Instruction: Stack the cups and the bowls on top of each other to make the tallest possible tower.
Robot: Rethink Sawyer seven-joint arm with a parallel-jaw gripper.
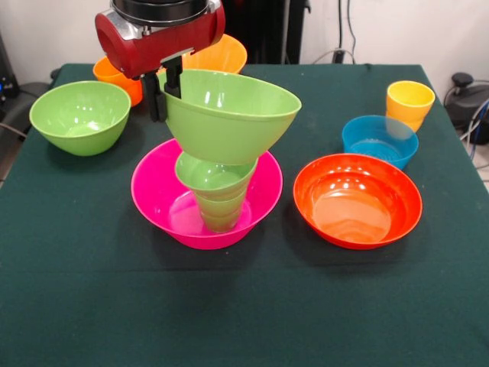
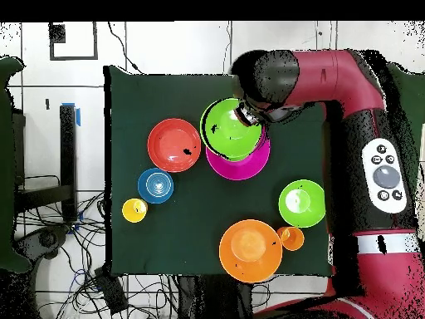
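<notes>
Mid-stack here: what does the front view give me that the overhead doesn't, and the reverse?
Front only: the tower's height. A green cup stands in the pink bowl, a small green bowl on it, and the large green bowl is held tilted above them with the tool at its rim. Overhead only: the whole arm and the full orange bowl. Both show the red-orange bowl, blue bowl and yellow cup.

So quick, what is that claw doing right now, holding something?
Gripper: shut on the rim of the large light green bowl, which it holds tilted over the tower in the pink bowl.
</notes>
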